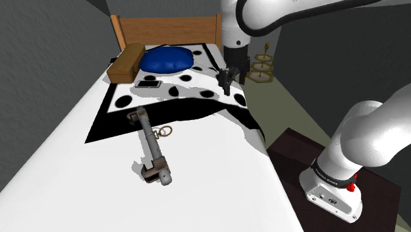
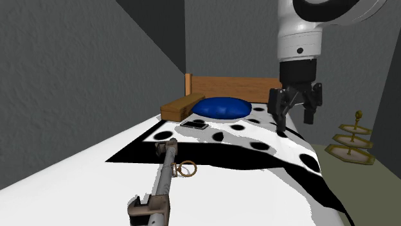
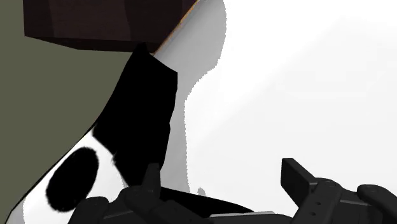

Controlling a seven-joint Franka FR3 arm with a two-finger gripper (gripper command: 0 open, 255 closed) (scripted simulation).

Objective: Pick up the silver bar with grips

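Black two-finger gripper point(image 1: 227, 78): fingers point(image 3: 298, 178) wide, empty; judged approach step. Long grey metal bar with end grips point(image 1: 150, 142): well apart from fingers; next, travel over, straddle it.

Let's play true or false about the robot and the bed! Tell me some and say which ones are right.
1. The gripper is holding the silver bar. False: it hangs open above the right side of the bed, away from the bar, which lies on the bed.
2. A blue cushion lies close to the wooden headboard. True.
3. A small ring lies right beside the bar. True.
4. The gold tiered stand sits on the bed. False: it stands on the floor next to the bed.
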